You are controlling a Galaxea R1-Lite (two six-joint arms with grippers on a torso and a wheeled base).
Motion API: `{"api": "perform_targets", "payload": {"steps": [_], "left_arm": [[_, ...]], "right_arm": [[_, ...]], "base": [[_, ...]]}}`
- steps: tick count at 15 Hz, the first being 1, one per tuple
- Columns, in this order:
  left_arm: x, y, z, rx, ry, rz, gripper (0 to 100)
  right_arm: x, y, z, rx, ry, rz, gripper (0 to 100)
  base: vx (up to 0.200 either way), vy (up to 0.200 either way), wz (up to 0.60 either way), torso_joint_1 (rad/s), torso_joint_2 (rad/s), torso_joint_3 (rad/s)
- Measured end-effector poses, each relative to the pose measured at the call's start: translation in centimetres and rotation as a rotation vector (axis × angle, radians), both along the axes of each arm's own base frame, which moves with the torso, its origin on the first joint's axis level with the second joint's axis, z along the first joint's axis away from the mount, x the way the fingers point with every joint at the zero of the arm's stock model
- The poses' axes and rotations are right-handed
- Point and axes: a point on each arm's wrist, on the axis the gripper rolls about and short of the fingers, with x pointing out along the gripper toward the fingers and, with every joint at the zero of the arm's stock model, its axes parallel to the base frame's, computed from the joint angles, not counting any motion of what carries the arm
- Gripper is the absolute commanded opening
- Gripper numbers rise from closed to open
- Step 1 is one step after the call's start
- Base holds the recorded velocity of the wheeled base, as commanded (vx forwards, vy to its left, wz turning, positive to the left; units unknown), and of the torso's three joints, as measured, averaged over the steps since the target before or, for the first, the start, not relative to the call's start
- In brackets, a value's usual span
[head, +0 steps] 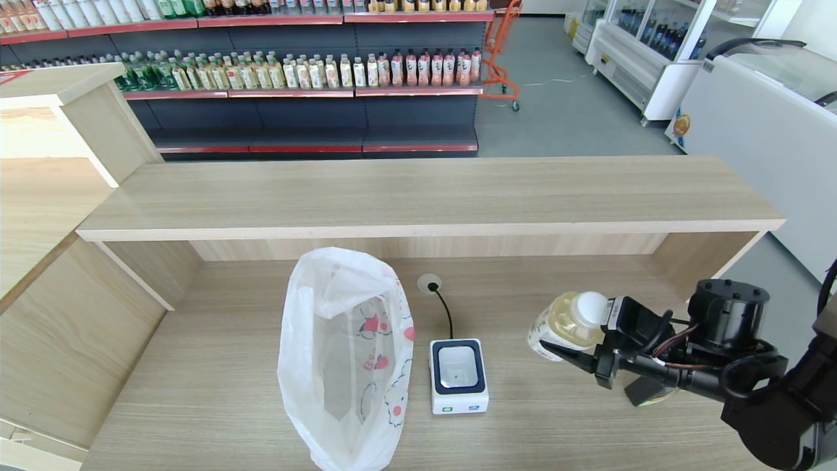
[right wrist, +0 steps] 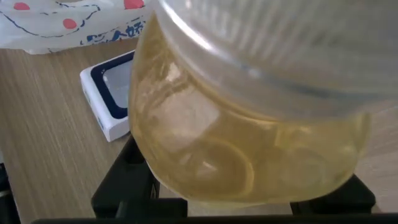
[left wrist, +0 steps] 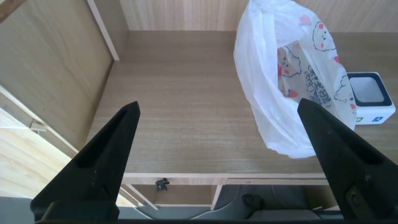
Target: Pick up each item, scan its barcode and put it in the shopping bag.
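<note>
pale yellow liquid fills the clear plastic bottle [head: 567, 325], which hangs in the air to the right of the scanner [head: 458, 375], well apart from it and clear of the wooden counter [head: 216, 366]. the bottle lies tilted, its white cap end toward the right gripper [head: 575, 341], whose black fingers [right wrist: 130, 186] are clamped on it from either side. seen from the right wrist, the bottle [right wrist: 249, 124] has round, slice-like shapes in the liquid, and beyond it lie the scanner [right wrist: 112, 99] and a corner of the shopping bag [right wrist: 68, 18]. the scanner is a small white box with a dark blue frame around its window, lying flat on the counter, and a black cable [head: 446, 311] runs from its back to a round hole in the counter. the shopping bag [head: 346, 353] stands just to the left of the scanner, white and thin with red and blue cartoon prints, its mouth open upward. the left gripper [left wrist: 217, 168] hovers over the near edge of the counter, on the far side of the bag [left wrist: 292, 87] from the scanner [left wrist: 370, 96], its two dark fingers [left wrist: 106, 162] spread wide apart with nothing between them. behind the scanner, past the raised counter ledge, shop shelves [head: 294, 72] carry rows of drinks.
</note>
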Motion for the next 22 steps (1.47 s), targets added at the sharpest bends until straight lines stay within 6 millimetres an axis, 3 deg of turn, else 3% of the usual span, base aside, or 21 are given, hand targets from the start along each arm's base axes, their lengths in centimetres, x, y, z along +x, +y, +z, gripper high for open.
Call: {"api": "perform_targets", "payload": {"steps": [6,9,17,22], "left_arm": [[0.0,0.0,0.0,0.000,0.000,0.000,100],[0.0,0.0,0.0,0.000,0.000,0.000,100],[0.0,0.0,0.0,0.000,0.000,-0.001,100],[0.0,0.0,0.0,0.000,0.000,0.000,100]], "right_arm": [[2.5,0.6,-1.0,-0.028,-0.151,0.040,0],[3.9,1.4,-1.9,-0.002,-0.187,0.149,0],[9.6,6.1,-5.0,0.056,-0.264,0.386,0],[10.8,7.8,-7.1,0.080,-0.261,0.551,0]], "base": [[0.000,0.000,0.00,0.000,0.00,0.000],[0.000,0.000,0.00,0.000,0.00,0.000],[0.000,0.000,0.00,0.000,0.00,0.000],[0.000,0.000,0.00,0.000,0.00,0.000]]}}
